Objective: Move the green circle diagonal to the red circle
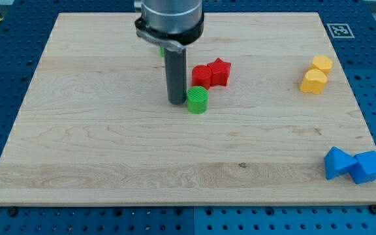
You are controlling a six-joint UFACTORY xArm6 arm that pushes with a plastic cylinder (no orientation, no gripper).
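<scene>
green circle (197,100) stands upright, axis vertical, flat face up, round so no heading. sits just below-left of red circle (202,76), touching or nearly; can't tell. red star (220,72) abuts red circle on view's right. my tip (176,102) just left of green circle, approx touching. tool is a bare rod, grasps nothing. open tabletop (109,150) to view's left and bottom; edges well apart from the green circle.

A pale wooden board (109,170) carries a green circle (197,100), two touching red blocks (211,74), two yellow blocks (316,74) and two blue blocks (352,164).
</scene>
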